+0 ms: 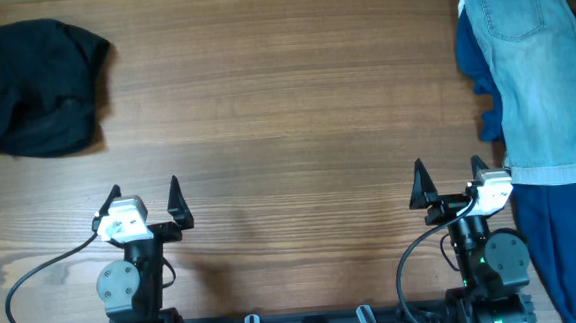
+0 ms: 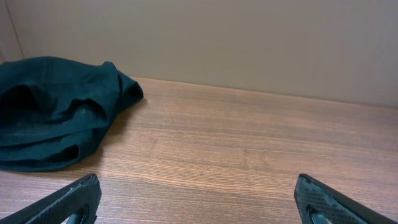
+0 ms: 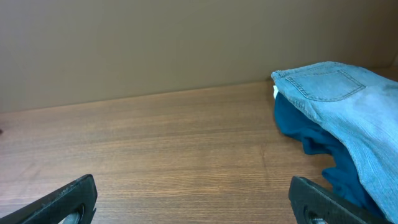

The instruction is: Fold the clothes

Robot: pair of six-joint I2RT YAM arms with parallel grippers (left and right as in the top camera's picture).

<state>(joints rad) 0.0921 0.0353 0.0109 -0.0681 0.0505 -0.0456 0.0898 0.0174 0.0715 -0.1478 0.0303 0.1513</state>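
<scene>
Along the bench's (image 1: 285, 112) near edge, left fingers (image 1: 176, 200) and right fingers (image 1: 420, 185) stand wide apart, empty. Folding looks unstarted: pale denim shorts (image 1: 543, 76) lie atop a dark-blue garment (image 1: 574, 249) far right, a black garment (image 1: 33, 87) crumpled far left.

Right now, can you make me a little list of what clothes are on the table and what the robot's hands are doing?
table: brown wood
black garment: crumpled heap, far left corner
denim shorts: pale blue, at the right edge, lying on the dark-blue garment
dark-blue garment: under the shorts, sticking out at their left side and near end
left gripper: open, holding nothing
right gripper: open, holding nothing, next to the blue pile
folding: not started yet
</scene>
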